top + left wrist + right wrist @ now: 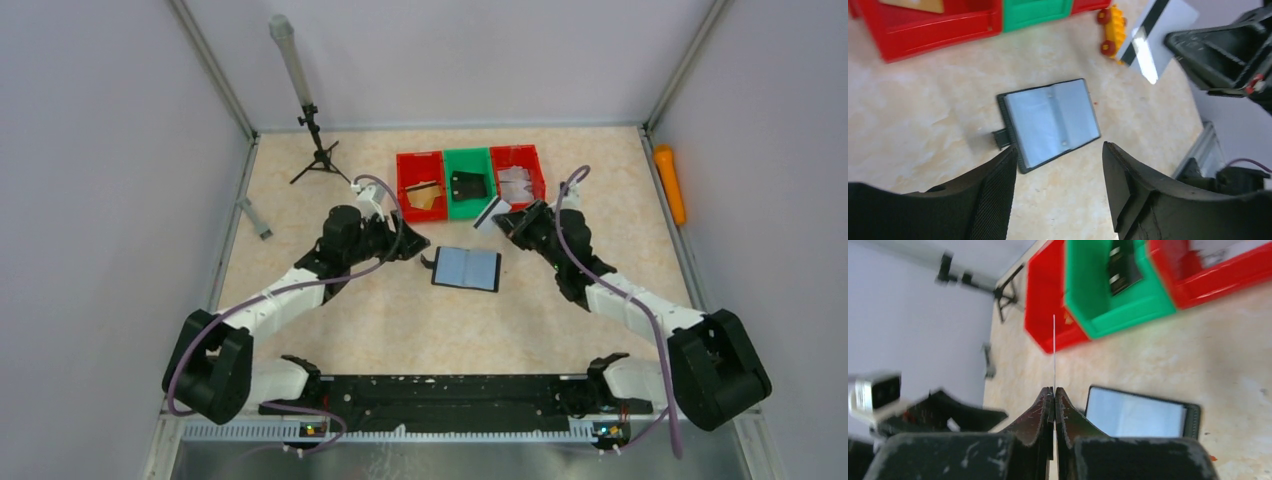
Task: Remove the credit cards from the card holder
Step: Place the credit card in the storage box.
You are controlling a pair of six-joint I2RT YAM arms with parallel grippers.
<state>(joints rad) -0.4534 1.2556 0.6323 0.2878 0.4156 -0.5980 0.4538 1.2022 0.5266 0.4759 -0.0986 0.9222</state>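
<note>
One card holder (467, 268) lies open and flat near the middle of the worktop (330, 330), its pale grey-blue inside facing up and its small tab pointing toward the left edge. There are two pincers, one on each side of it.

The left pincer (1059, 155) hangs just beside the tab side, fingers (998, 185) spread apart with nothing between them. In its wrist view the holder sits just past the fingertips, in line with the gap. The pincer does not touch the holder.

The right pincer (1054, 390) is off the holder's far right corner, lifted above the worktop. Its jaws are pressed together on one credit card (1158, 35), which is white with a dark stripe. In the right wrist view the card appears edge-on as a thin line.

Three bins stand in a row touching each other toward the far edge. Two are red, and the green bin (468, 185) stands between them.
- The left red bin (405, 190) holds a tan piece.
- The green one holds one black case (468, 184).
- The right red bin (537, 172) holds pale cards, too blurred to count.

One small tripod (318, 150) stands in the far left corner.
</note>
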